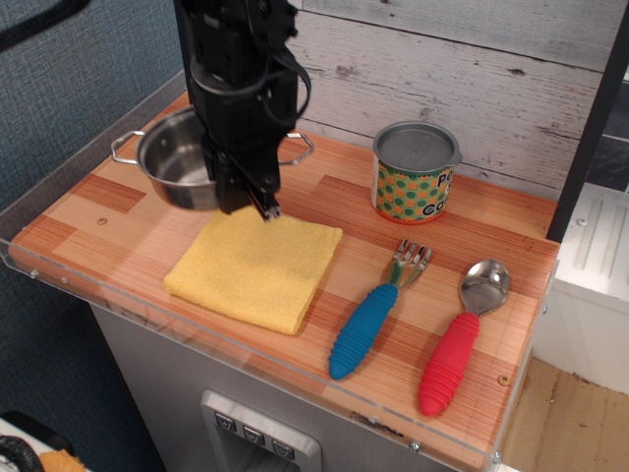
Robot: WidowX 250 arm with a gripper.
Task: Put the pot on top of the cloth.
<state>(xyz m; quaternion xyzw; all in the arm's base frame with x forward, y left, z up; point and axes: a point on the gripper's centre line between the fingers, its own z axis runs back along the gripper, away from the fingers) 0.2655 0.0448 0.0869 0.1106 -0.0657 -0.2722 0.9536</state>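
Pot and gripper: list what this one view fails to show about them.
- Gripper fingertips: the arm's black body partly hides where they meet the pot's rim, so the grasp on the pot cannot be fully made out.
- Pot's right rim and part of its interior: hidden behind the arm.
- Pot's underside: out of sight, so whether it hangs clear of the cloth is uncertain.

Shiny steel pot, soft yellow terry cloth, smooth striped wood table, ribbed plastic handles
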